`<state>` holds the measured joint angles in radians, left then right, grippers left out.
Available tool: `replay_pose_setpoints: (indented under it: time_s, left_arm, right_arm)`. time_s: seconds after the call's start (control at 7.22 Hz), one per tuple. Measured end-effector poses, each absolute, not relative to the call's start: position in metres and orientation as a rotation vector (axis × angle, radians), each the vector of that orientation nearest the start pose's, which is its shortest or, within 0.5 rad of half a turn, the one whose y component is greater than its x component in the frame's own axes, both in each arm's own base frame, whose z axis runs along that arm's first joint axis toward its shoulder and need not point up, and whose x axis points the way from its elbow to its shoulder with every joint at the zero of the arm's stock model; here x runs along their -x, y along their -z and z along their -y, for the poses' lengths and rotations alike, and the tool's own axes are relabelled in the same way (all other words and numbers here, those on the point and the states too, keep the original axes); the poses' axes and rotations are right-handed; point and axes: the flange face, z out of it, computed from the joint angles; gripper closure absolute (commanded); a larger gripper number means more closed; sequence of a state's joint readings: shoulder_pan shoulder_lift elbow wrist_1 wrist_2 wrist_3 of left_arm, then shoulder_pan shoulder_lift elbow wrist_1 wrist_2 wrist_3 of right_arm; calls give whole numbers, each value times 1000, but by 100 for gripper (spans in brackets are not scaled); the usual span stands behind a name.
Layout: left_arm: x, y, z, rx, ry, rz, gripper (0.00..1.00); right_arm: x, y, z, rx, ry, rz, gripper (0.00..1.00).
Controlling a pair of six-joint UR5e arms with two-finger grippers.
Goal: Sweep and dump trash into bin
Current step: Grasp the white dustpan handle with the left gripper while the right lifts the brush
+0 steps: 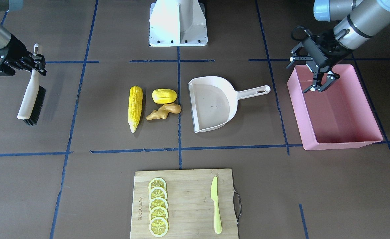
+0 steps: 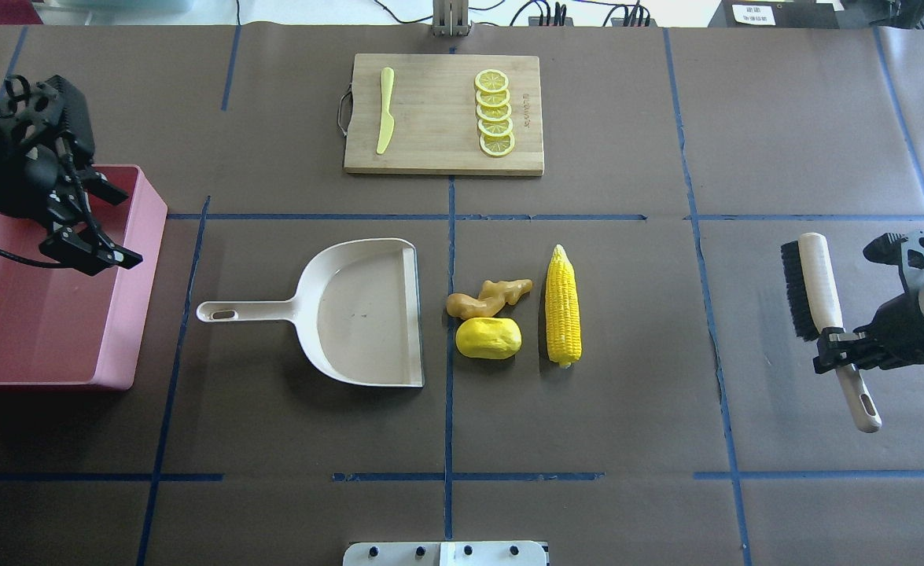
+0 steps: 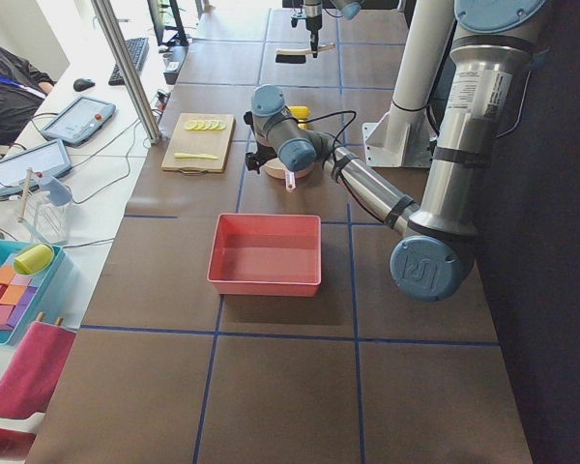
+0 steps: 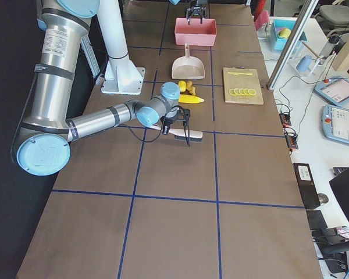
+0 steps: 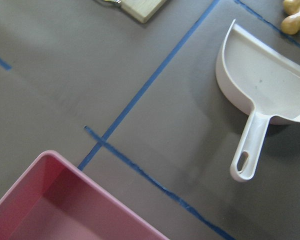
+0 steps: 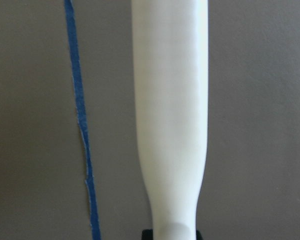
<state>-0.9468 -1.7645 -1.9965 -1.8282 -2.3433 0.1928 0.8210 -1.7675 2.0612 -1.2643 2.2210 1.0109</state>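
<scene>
My right claw [image 2: 839,350] pinches the cream black-bristled brush [image 2: 821,289] by its handle; left claw [image 1: 315,87] is spread. The yellow plastic corn cob [image 2: 564,306] seems light, rigid; push its long side.

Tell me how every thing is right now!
left gripper, open over the bin.
right gripper, shut on the brush.
brush, held by its handle.
bin, empty.
dustpan, empty, lying flat.
corn cob, lying unswept.
potato lump, lying unswept.
ginger root, lying unswept.
lemon slices, overlapped on cutting board.
knife, lying on the board.
</scene>
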Motion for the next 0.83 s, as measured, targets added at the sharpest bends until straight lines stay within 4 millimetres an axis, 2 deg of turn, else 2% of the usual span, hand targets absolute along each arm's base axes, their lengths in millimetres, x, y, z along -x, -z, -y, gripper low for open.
replay_pose_setpoints:
  time_s: [0.14, 0.28, 0.55, 0.83]
  left_arm:
    - [-279, -314, 450, -716, -1148, -917, 0]
    - [-306, -315, 442, -727, -1214, -890, 1]
    - [-360, -335, 436, -709, -1279, -788, 1]
    - [-391, -343, 432, -695, -1308, -745, 0]
  right_arm:
    - [240, -460, 365, 121, -52, 842, 100]
    - [245, -448, 370, 128, -55, 836, 100]
    - [254, -429, 372, 136, -48, 828, 100]
    - [260, -422, 372, 134, -38, 828, 100]
